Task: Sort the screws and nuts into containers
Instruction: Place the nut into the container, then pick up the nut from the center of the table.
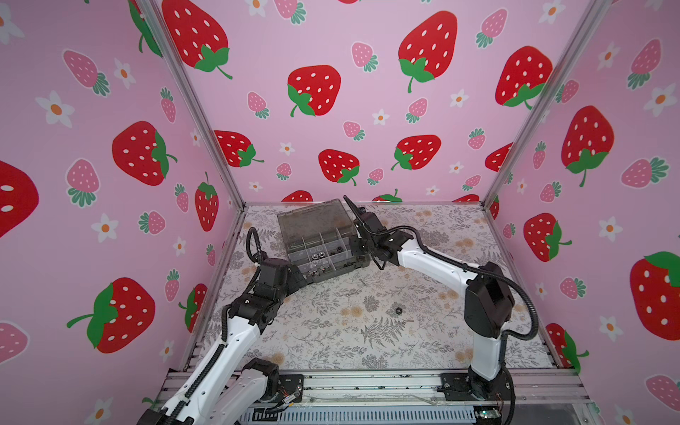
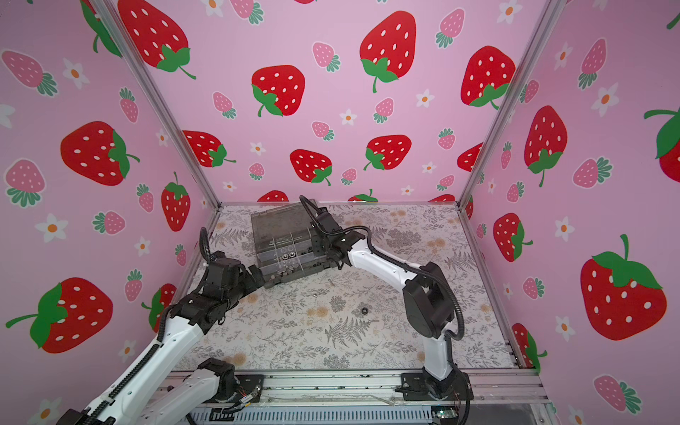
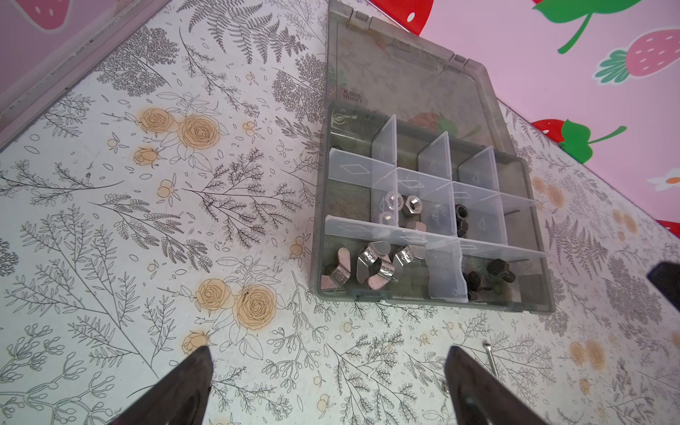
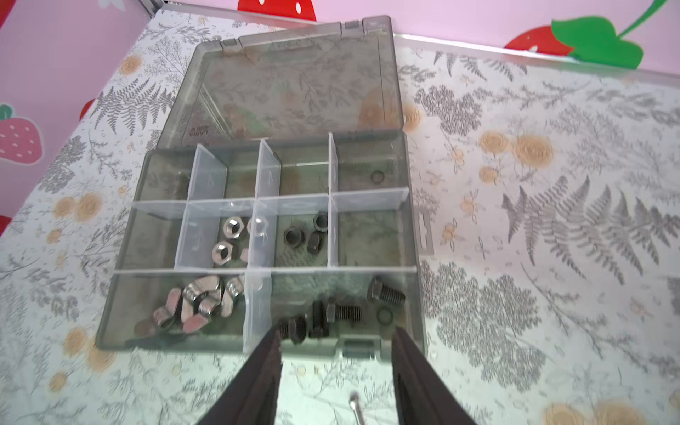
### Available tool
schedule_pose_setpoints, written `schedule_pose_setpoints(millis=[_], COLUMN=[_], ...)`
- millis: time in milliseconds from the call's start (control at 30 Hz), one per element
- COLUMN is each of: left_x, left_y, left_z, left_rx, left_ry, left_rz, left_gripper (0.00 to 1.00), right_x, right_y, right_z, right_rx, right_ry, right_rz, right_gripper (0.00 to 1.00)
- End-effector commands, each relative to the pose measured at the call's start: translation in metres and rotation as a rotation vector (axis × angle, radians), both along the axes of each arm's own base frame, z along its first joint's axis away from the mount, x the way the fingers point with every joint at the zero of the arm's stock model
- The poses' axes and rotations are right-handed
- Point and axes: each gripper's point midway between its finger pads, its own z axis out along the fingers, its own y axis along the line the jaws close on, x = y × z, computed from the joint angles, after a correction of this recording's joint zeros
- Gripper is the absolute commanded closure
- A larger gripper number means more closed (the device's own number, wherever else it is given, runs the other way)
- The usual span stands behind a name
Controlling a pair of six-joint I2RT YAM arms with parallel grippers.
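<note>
The smoky-grey organiser box (image 1: 333,275) (image 2: 294,279) stands open at the back of the table, its lid leaning back. Its compartments hold wing nuts (image 4: 198,298) (image 3: 368,265), silver nuts (image 4: 232,235), black hex nuts (image 4: 305,235) and black bolts (image 4: 335,312) (image 3: 496,270). My right gripper (image 4: 336,333) (image 1: 356,254) hangs open over the bolt compartment with nothing between its fingers. My left gripper (image 3: 327,353) (image 1: 300,281) is wide open and empty, raised by the box's near left corner. A thin silver screw (image 4: 356,406) (image 3: 491,358) lies on the table just in front of the box.
A loose black hex nut (image 1: 397,311) (image 2: 364,310) lies mid-table on the floral mat, with a tiny silver screw (image 1: 407,321) beside it and another small screw (image 1: 424,298) nearer the right arm. Pink strawberry walls close in three sides.
</note>
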Motion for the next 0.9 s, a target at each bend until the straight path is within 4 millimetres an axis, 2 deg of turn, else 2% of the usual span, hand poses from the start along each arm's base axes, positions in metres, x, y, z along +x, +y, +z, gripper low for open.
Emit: schedule_pose_setpoints(millis=[0,200,267,400,600,867], left_x=[-0.001,0.001,0.001,0.002,0.003,0.005], left_y=[0.007,0.005,0.005,0.004,0.003,0.001], left_z=[0.004,0.003,0.004,0.004,0.001,-0.002], left_rx=[0.022,0.012,0.01,0.004,-0.003,-0.008], left_ry=[-0.007,-0.011,-0.012,-0.014,-0.005,0.011], left_rz=[0.023,0.023,0.024,0.023,0.027,0.023], left_gripper=[0.01,0.01,0.01,0.01,0.01,0.01], right_x=[-0.022,-0.067,-0.08,-0.103,-0.127,-0.15], right_y=[-0.031,-0.084,-0.097,-0.12,-0.141,-0.149], right_z=[-0.018,-0.049,-0.061,-0.081,-0.105,-0.132], right_rx=[0.006,-0.031,-0.047,-0.091,-0.137,-0.196], right_ry=[0.072,0.17,0.208,0.267,0.341,0.427], right_rz=[-0.081,-0.147,-0.164,-0.193,-0.213,-0.201], right_gripper=[0.49,0.49,0.45,0.45,0.43,0.48])
